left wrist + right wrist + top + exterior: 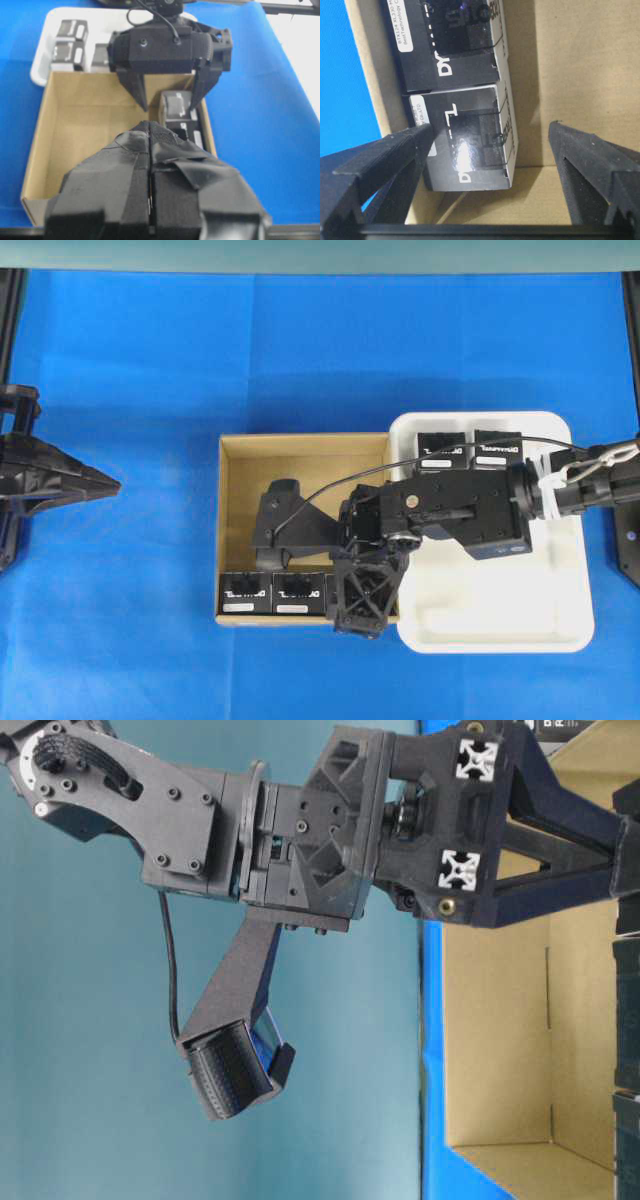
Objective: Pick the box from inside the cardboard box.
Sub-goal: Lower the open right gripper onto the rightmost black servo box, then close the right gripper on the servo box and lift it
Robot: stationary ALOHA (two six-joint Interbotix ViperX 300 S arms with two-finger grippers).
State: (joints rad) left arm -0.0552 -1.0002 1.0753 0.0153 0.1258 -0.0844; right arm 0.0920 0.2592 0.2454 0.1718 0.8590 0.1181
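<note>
The cardboard box (240, 455) lies mid-table, with black cartons in a row along its front wall (246, 593). My right gripper (491, 127) reaches into it from the right and is open. In the right wrist view the box (465, 145) stands between the spread fingers (395, 150), close to the left one and against the cardboard wall. A second carton (450, 45) lies beyond it. In the left wrist view the right gripper (170, 102) hangs over the box (176, 102). My left gripper (112, 483) is shut and empty, far left of the cardboard box (95, 125).
A white tray (500, 610) touches the cardboard box's right side and holds black cartons (470, 450) at its back. My right arm (560, 490) crosses above the tray. Blue cloth covers the table. In the table-level view the wrist camera mount (235, 1070) hangs beside the cardboard box (500, 1020).
</note>
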